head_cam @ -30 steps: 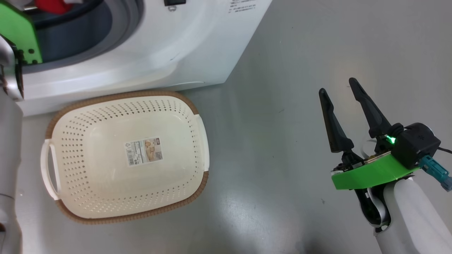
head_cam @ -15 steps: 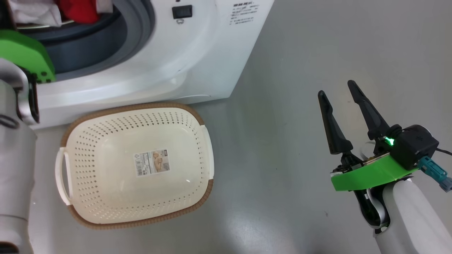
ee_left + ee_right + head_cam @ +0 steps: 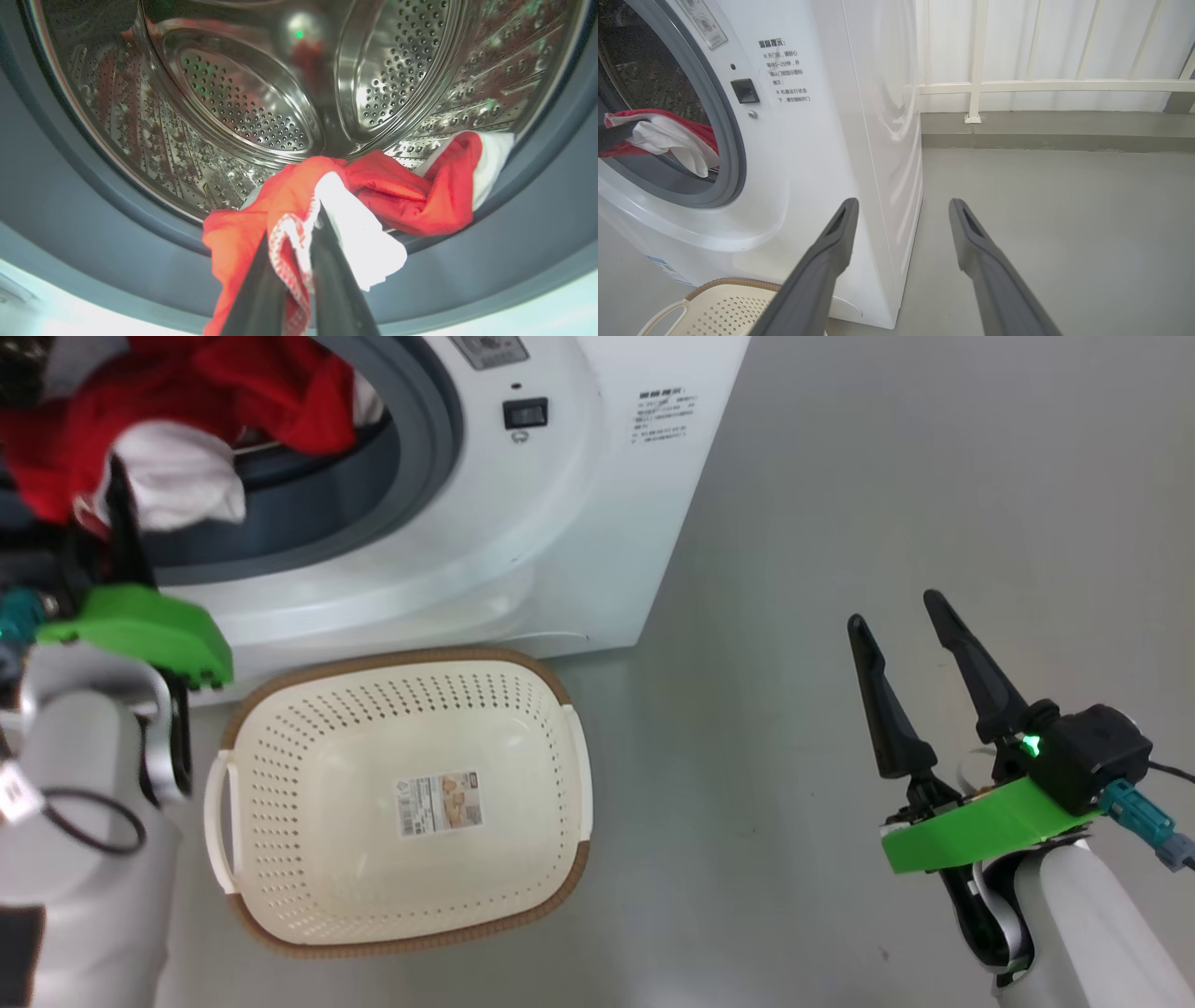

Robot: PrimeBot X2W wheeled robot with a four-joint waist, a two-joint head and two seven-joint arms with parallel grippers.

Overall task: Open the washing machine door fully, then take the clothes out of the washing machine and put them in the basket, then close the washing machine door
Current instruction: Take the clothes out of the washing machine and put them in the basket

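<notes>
The washing machine (image 3: pixel 579 523) stands with its mouth open; its door is out of view. The red and white clothes (image 3: pixel 84 420) hang over the grey seal at the drum's mouth. My left gripper (image 3: pixel 114 485) is shut on them, and in the left wrist view its fingers pinch the clothes (image 3: pixel 406 196) at a checked hem, the gripper (image 3: pixel 293 221) just outside the steel drum (image 3: pixel 233 93). The basket (image 3: pixel 308 756) sits on the floor below the mouth, nothing in it but a sticker. My right gripper (image 3: pixel 892 609) hovers open over bare floor to the right, holding nothing.
In the right wrist view my right gripper (image 3: pixel 903 203) points past the machine's corner (image 3: pixel 878 186) toward a white railing (image 3: pixel 976 84) and a low kerb. The basket's rim (image 3: pixel 714 284) shows at the bottom left. Grey floor spreads to the right of the machine.
The head camera has tilted up, so more of the drum mouth shows. My left gripper has drawn back out of the drum toward the basket, pulling the clothes over the seal. The right arm has risen a little.
</notes>
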